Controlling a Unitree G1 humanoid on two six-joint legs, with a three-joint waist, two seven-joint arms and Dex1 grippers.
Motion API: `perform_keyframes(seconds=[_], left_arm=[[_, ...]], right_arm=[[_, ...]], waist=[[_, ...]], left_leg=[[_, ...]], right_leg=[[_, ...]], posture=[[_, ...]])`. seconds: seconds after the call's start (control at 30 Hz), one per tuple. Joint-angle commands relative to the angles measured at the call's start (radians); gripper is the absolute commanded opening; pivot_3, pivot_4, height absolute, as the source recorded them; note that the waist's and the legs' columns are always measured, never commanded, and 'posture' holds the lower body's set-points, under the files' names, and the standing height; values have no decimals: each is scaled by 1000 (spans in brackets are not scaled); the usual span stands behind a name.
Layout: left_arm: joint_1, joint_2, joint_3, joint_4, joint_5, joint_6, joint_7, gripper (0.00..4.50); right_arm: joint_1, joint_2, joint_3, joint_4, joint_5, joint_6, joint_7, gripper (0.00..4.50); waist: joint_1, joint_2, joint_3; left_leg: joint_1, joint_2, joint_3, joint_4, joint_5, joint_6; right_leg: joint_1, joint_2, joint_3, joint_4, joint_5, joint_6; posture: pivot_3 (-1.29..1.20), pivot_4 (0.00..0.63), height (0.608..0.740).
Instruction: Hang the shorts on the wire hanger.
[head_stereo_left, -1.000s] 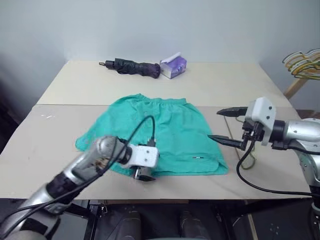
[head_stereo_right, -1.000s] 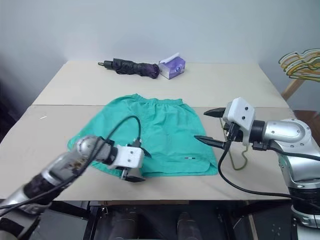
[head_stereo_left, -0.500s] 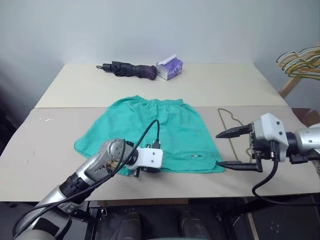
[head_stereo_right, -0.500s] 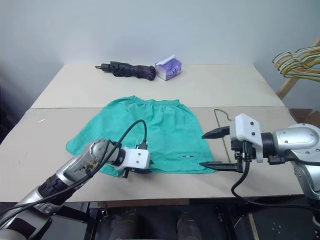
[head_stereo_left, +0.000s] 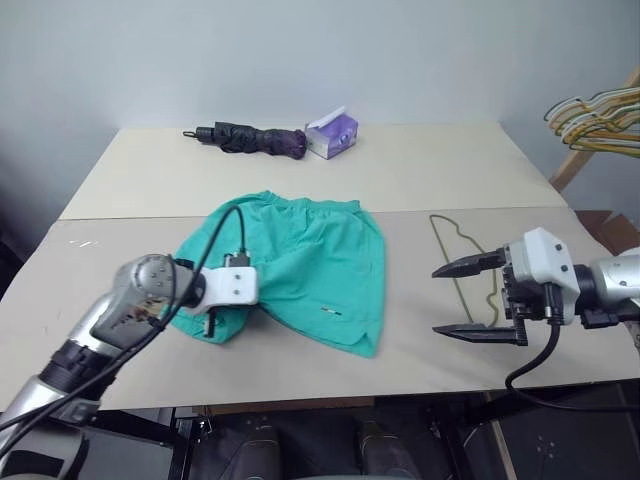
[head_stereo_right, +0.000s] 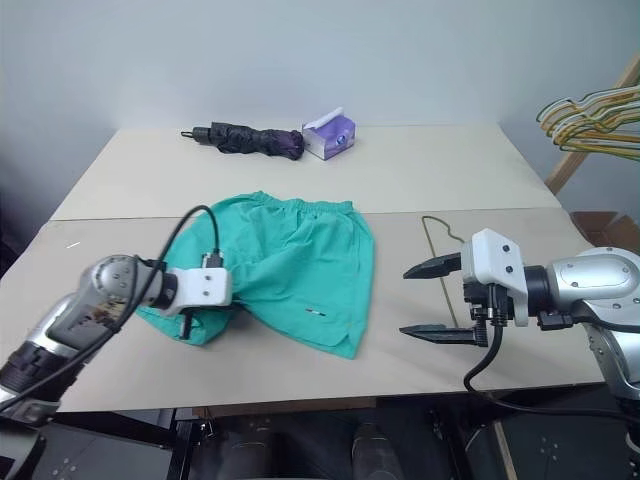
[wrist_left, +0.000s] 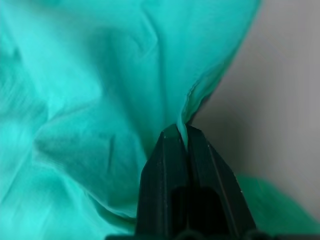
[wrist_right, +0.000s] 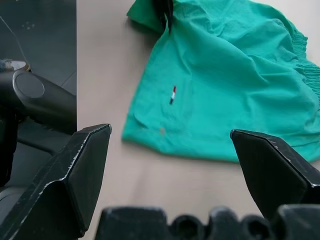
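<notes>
Teal-green fabric shorts (head_stereo_left: 300, 265) are clamped, apparently by a leg hem, in the left end effector (wrist_left: 182, 134); the right end effector (head_stereo_left: 458, 298), spread wide, is poised beside the thin olive-grey wire hanger (head_stereo_left: 462, 262).

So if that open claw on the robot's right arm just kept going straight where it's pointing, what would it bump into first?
Probably the shorts: the right gripper points toward them, with bare table between. Height is hard to judge, so it might touch the table first.

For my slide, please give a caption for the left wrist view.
Left gripper shut on a hem fold of the shorts.
</notes>
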Motion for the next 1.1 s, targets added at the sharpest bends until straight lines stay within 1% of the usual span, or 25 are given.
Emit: perform_keyframes(seconds=[0.03,0.1,0.17,0.23,0.37,0.43,0.47,0.53,0.57,0.6,0.63,0.67,0.77,0.83,0.87,0.93,1.0,1.03,1.1], left_arm=[[-41,29,58,148,57,-76,91,29],[-85,12,61,250,97,-89,157,29],[-151,-30,62,379,146,-119,275,464],[-181,-41,60,443,157,-166,293,941],[-142,8,99,343,32,-219,100,2245],[-95,65,137,250,-54,-228,-14,2903],[-79,83,151,218,-81,-225,-47,3275],[-45,131,196,129,-171,-191,-132,3870],[-33,145,225,83,-227,-163,-168,4237],[-25,151,249,45,-277,-129,-193,4475],[-20,153,265,20,-306,-105,-204,4475],[-7,150,292,-43,-360,-46,-201,4475],[46,136,337,-264,-556,206,-183,4475],[77,104,316,-400,-638,396,-86,4475],[93,87,297,-457,-657,459,-45,4475],[125,74,255,-535,-644,509,-9,4475],[143,73,151,-600,-545,533,36,4475],[139,73,94,-624,-496,573,75,4475],[135,70,8,-647,-405,606,131,4475]], right_arm=[[-22,7,1,-3,3,-25,6,4500],[-30,13,10,0,-1,-27,4,4500],[-42,20,23,3,-2,-28,5,4500],[-51,21,30,5,0,-28,8,4500],[-57,14,29,8,3,-26,18,4500],[-58,11,26,7,4,-25,22,4500],[-58,10,25,7,5,-24,23,4500],[-62,12,26,6,8,-21,24,4500],[-66,15,27,5,11,-19,23,4500],[-71,18,29,6,14,-17,22,4500],[-74,21,30,7,16,-16,22,4500],[-75,27,31,7,17,-21,22,4500],[-88,61,28,14,32,-40,19,4500],[-105,105,10,23,73,-54,23,4500],[-114,126,1,25,91,-59,20,4500],[-128,146,-7,29,105,-62,20,4500],[-138,143,-5,36,110,-63,39,4500],[-140,138,-5,39,110,-64,48,4500],[-141,131,-4,41,109,-62,61,4500]], waist=[[3,0,0],[6,0,0],[19,-1,0],[28,-1,0],[30,-1,0],[30,-1,1],[28,-1,1],[26,-1,1],[26,-1,1],[27,-1,1],[28,-1,1],[29,-1,1],[30,-1,1],[29,-1,1],[30,-1,1],[29,-1,1],[29,-1,1],[29,-1,1],[29,-2,1]], left_leg=[[0,0,0,0,0,0],[0,0,0,0,0,0],[0,0,0,0,0,0],[0,0,0,0,0,0],[-3,0,0,0,-1,-1],[-6,0,0,0,-1,-2],[-7,0,0,0,-1,-2],[-9,1,1,0,-1,-2],[-10,1,1,0,-1,-2],[-11,1,1,0,-1,-2],[-11,1,1,0,-1,-2],[-10,1,1,0,-1,-2],[-10,1,1,1,-1,-2],[-10,1,1,1,-1,-2],[-9,1,1,1,-1,-2],[-8,1,0,1,-1,-2],[-7,1,0,1,-1,-2],[-6,1,0,1,-1,-2],[-2,1,0,1,-1,-2]], right_leg=[[0,0,0,0,0,0],[0,0,0,0,0,0],[1,0,-1,0,0,0],[0,0,-1,0,1,1],[-2,0,-1,0,0,1],[-5,0,-1,0,0,1],[-6,0,-1,0,1,1],[-10,0,-1,2,1,1],[-11,0,0,2,1,1],[-13,0,-1,3,1,1],[-12,0,0,4,0,1],[-12,0,0,5,0,1],[-12,0,0,8,-2,1],[-13,0,0,10,-3,1],[-13,0,0,10,-3,1],[-13,1,0,12,-3,1],[-12,1,0,13,-3,1],[-11,1,0,13,-3,0],[-7,1,0,12,-4,0]], posture=[[34,85,740],[42,87,740],[46,88,740],[46,88,740],[45,91,740],[42,93,740],[42,93,740],[41,96,740],[52,94,740],[62,96,740],[62,96,740],[64,95,740],[67,93,740],[68,91,740],[67,91,740],[66,89,740],[66,87,740],[65,87,740],[63,89,740]])
